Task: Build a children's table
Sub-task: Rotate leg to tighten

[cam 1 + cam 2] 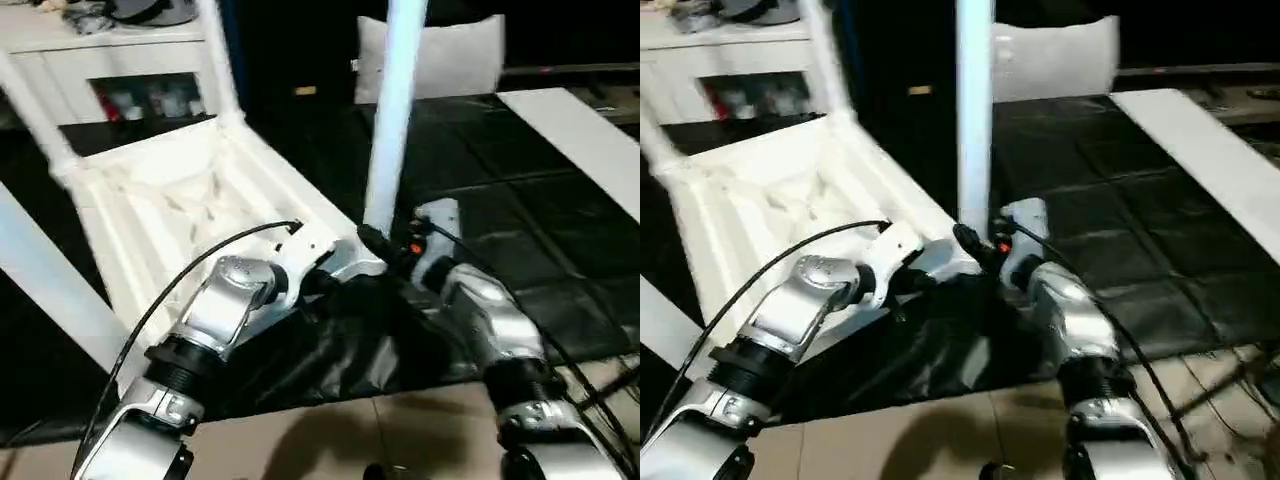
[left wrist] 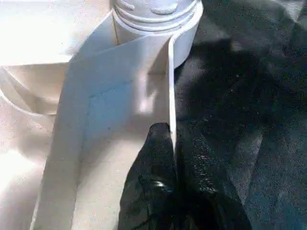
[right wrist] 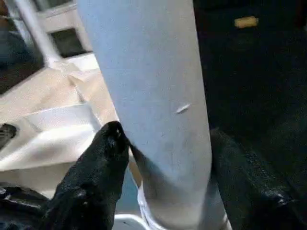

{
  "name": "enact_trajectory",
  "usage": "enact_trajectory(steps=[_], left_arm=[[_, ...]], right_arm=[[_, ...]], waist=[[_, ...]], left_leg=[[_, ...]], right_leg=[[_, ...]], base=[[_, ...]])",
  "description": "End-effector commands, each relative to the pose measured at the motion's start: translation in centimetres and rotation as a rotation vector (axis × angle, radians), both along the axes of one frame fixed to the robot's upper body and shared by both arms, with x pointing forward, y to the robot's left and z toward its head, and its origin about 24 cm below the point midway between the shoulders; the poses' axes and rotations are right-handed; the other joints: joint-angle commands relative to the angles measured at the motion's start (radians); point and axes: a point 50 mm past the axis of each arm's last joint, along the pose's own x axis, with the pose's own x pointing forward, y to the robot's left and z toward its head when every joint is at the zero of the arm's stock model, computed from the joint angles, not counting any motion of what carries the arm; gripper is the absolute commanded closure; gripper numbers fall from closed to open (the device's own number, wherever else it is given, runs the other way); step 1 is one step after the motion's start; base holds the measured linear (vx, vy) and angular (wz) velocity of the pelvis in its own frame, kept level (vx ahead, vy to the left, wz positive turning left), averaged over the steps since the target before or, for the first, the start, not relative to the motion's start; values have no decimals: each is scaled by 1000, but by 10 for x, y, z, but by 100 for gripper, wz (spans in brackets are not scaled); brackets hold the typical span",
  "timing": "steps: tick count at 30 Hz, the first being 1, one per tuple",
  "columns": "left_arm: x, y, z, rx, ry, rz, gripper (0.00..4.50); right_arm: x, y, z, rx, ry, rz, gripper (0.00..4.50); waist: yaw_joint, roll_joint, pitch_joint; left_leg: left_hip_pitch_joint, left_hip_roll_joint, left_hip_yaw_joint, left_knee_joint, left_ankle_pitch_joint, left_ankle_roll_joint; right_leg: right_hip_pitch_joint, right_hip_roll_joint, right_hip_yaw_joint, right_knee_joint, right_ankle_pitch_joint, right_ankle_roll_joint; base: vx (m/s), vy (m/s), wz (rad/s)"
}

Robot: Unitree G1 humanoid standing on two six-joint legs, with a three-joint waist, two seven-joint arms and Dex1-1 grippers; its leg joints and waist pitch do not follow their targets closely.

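Inspecting the white plastic rectangular tabletop (image 1: 150, 200), lying ribbed underside up on the black-covered work table (image 1: 520, 210) and stretching away toward 10 o'clock from both wrists. Noting the long tapered white tube leg (image 1: 392, 120) standing near upright at the nearest corner, long axis running toward 12 o'clock, ringed end sitting in the round corner socket (image 2: 189, 38). Pinching the thin rim wall of the tabletop with the left gripper (image 2: 172, 132), black fingers pressed together on it just short of that socket. Straddling the lower part of the leg with the right gripper (image 3: 163, 143), fingers spread to either side, one fingertip (image 3: 114, 134) touching the tube and the other lying just beside it; judging this a loose hold rather than a clamp. Judging the step in hand to be seating this leg: calling for a push or twist along the leg's own axis, straight down into the socket, with the right arm the nearer to the tube and the left bracing the rim at 9 o'clock of it. Finding the depth of seating impossible to confirm, the joint being cut off at the edge of the left wrist view and masked by the wrists in the head views. Noting three further white legs, one (image 1: 220, 60) at 11 o'clock, one (image 1: 30, 110) at 10 and one (image 1: 40, 270) at 9, all blurred and running out of the picture.
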Motion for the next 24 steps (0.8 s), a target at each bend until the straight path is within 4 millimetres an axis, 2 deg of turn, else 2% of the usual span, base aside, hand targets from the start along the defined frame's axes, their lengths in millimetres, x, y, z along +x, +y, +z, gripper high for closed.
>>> enact_trajectory(steps=[1, 3, 4, 5, 8, 10, 12, 13, 15, 16, 17, 18, 19, 20, 21, 24], left_arm=[[-5, -5, 1, -12, -15, -109, 450], [-8, 3, -1, -2, -8, -183, 450], [-9, 5, -1, 2, -11, -208, 450], [-10, 11, -2, 16, 2, -246, 450], [-15, 18, -2, 34, 14, -349, 450], [-21, 23, -3, 51, 37, -443, 450], [-25, 27, -5, 79, 57, -505, 450], [-26, 29, -5, 99, 61, -531, 450], [-27, 32, -6, 119, 61, -577, 450], [-27, 32, -6, 120, 61, -578, 450], [-28, 32, -5, 118, 65, -600, 450], [-28, 33, -5, 116, 70, -621, 450], [-29, 32, -5, 119, 73, -646, 450], [-30, 32, -4, 120, 76, -665, 450], [-31, 31, -4, 120, 78, -684, 450], [-31, 28, -2, 117, 76, -710, 450]], right_arm=[[-4, 0, 13, 20, -80, 110, 122], [-11, -18, 15, -27, -85, 185, 109], [-14, -23, 16, -36, -82, 212, 91], [-18, -34, 19, -82, -76, 267, 91], [-24, -42, 25, -130, -80, 382, 91], [-27, -46, 29, -157, -93, 460, 91], [-30, -47, 32, -169, -99, 516, 91], [-31, -47, 33, -173, -95, 543, 91], [-35, -47, 32, -185, -71, 604, 91], [-35, -47, 32, -186, -70, 606, 119], [-36, -46, 31, -188, -62, 631, 126], [-37, -45, 31, -185, -52, 653, 126], [-39, -43, 30, -182, -36, 695, 126], [-40, -41, 30, -180, -25, 726, 142], [-42, -40, 27, -181, -4, 763, 159], [-47, -37, 21, -200, 40, 824, 171]], waist=[[17, -8, -87], [30, -10, -87], [40, -10, -84], [47, -9, -82], [61, -9, -75], [63, -14, -74], [65, -10, -74], [69, -15, -75], [72, -17, -74], [79, -15, -75], [81, -11, -75], [83, -12, -76], [84, -13, -77], [85, -14, -78], [86, -18, -79], [94, -16, -80]], left_leg=[[-17, 0, 15, -53, -48, 147], [-20, -1, 19, -50, -25, 159], [-16, -1, 20, -51, -41, 161], [-12, 1, 22, -53, -60, 151], [-3, 3, 26, -58, -126, 116], [-4, 2, 25, -61, -149, 109], [-2, 4, 24, -61, -155, 102], [0, 4, 24, -61, -155, 102], [0, 5, 26, -61, -151, 102], [4, 7, 27, -61, -149, 101], [7, 7, 29, -61, -149, 98], [6, 8, 29, -61, -147, 98], [1, 8, 28, -61, -140, 99], [-2, 8, 27, -62, -133, 100], [-1, 9, 27, -62, -127, 100], [-1, 10, 28, -60, -114, 104]], right_leg=[[81, -55, 58, -41, -226, -154], [80, -54, 61, -33, -203, -162], [78, -53, 61, -38, -234, -155], [77, -53, 60, -43, -273, -143], [70, -52, 59, -57, -381, -112], [71, -51, 57, -62, -416, -92], [67, -52, 59, -61, -421, -93], [66, -52, 59, -59, -421, -94], [64, -51, 63, -59, -420, -96], [62, -50, 64, -58, -421, -97], [58, -51, 67, -57, -414, -106], [60, -51, 67, -57, -410, -109], [64, -51, 68, -52, -395, -112], [66, -51, 68, -49, -384, -112], [66, -52, 69, -48, -377, -114], [65, -53, 72, -45, -367, -123]], base=[[0, 0, 0], [0, 0, 0], [0, 0, 0], [0, 0, 0], [0, 0, 0], [0, 0, 0], [0, 0, 0], [0, 0, 0], [0, 0, 0], [0, 0, 0], [0, 0, 0], [0, 0, 0], [0, 0, 0], [0, 0, 0], [0, 0, 0], [0, 0, 0]])
